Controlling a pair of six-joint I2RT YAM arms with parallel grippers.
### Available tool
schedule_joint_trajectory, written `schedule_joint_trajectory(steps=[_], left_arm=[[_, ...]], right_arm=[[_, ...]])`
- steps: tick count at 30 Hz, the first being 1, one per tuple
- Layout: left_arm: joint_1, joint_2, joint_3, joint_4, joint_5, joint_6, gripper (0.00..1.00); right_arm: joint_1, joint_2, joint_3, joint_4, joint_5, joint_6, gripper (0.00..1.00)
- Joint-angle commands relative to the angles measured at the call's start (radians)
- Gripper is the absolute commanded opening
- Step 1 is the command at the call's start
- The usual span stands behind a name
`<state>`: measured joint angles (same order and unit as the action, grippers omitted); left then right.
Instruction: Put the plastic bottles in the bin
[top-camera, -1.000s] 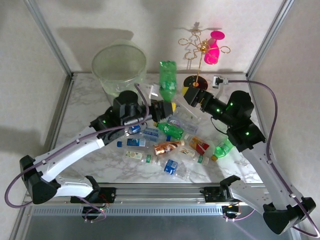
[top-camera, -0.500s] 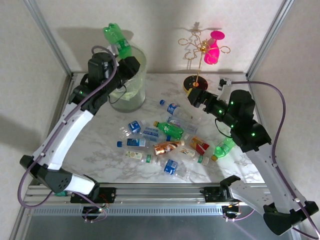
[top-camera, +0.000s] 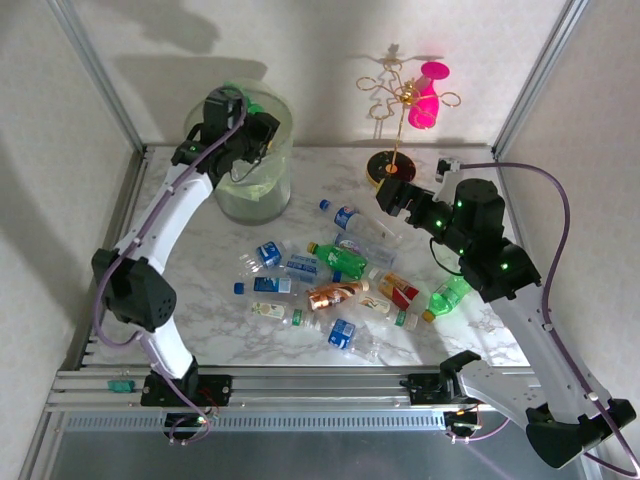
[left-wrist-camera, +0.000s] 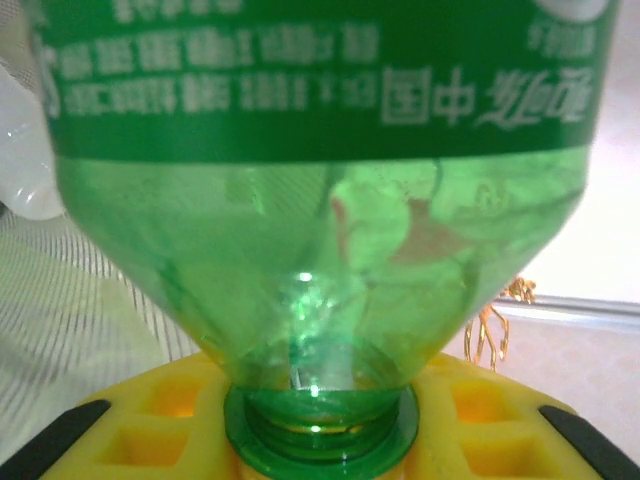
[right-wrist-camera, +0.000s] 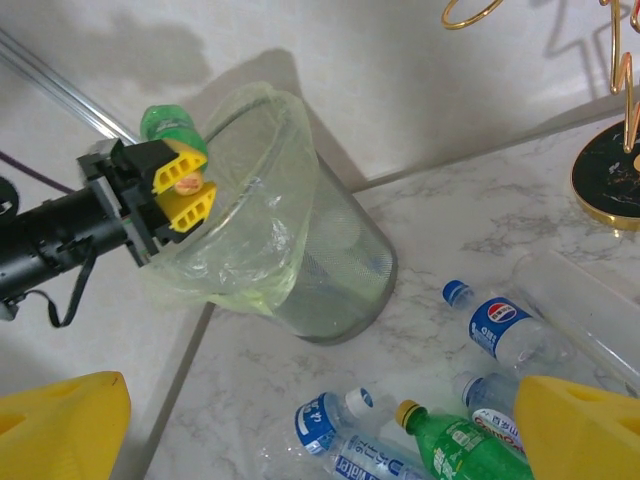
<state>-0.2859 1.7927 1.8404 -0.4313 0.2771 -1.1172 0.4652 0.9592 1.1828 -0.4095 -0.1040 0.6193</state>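
- Top view: my left hand (top-camera: 252, 132) is clamped on a green bottle (top-camera: 254, 107) at the bin (top-camera: 255, 195) rim. If I drop it off-centre it could bounce out or snag the liner (top-camera: 278, 112). Right hand (top-camera: 392, 194) is wide open & empty, near the loose bottles (top-camera: 330, 275).
- Left wrist: neck pinched betw. yellow fingers (left-wrist-camera: 480, 410). Thin grip, might swivel.
- Right wrist: white marble desk (right-wrist-camera: 450, 220), pale walls (right-wrist-camera: 400, 70), metal frame (right-wrist-camera: 60, 85).

arms (top-camera: 165, 215): white links, black joints | LEDs (top-camera: 505, 266): green | cables (top-camera: 500, 165): purple | end effector fingers (right-wrist-camera: 575, 425): yellow, ribbed
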Motion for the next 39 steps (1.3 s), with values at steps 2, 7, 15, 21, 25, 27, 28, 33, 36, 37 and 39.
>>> schedule_joint_trajectory(steps=[2,7,15,21,25,27,28,33,36,37,39], left_arm=[[0.027,0.059,0.105,0.02,0.024,-0.074,0.06],[0.045,0.126,0.129,0.019,0.045,-0.122,0.05],[0.048,0.146,0.084,0.009,0.027,-0.165,0.1],[0.051,0.152,0.049,0.028,0.018,-0.196,0.18],[0.061,0.171,0.033,0.063,0.049,-0.221,0.26],[0.067,0.186,0.033,0.072,0.072,-0.23,0.33],[0.069,0.191,0.033,0.079,0.081,-0.235,0.37],[0.076,0.193,0.036,0.087,0.092,-0.239,0.57],[0.079,0.177,0.034,0.076,0.083,-0.238,0.61],[0.079,0.168,0.034,0.07,0.079,-0.235,0.61],[0.079,0.148,0.025,0.063,0.072,-0.228,0.62]], right_arm=[[0.001,0.002,0.003,0.009,0.012,-0.019,0.99],[0.001,0.006,-0.006,0.012,0.014,-0.023,0.99],[0.0,0.004,-0.029,0.012,0.033,-0.03,0.99],[-0.002,0.004,-0.046,0.024,0.039,-0.029,0.98],[-0.001,0.008,-0.034,0.024,0.044,-0.028,0.99],[-0.001,0.009,-0.03,0.026,0.044,-0.03,0.99],[-0.002,0.009,-0.029,0.027,0.045,-0.032,0.99],[-0.001,0.022,-0.024,0.018,0.05,-0.039,0.99],[-0.001,0.023,-0.026,0.02,0.05,-0.037,0.98],[-0.002,0.023,-0.027,0.02,0.049,-0.036,0.99],[-0.001,0.021,-0.026,0.019,0.051,-0.036,0.99]])
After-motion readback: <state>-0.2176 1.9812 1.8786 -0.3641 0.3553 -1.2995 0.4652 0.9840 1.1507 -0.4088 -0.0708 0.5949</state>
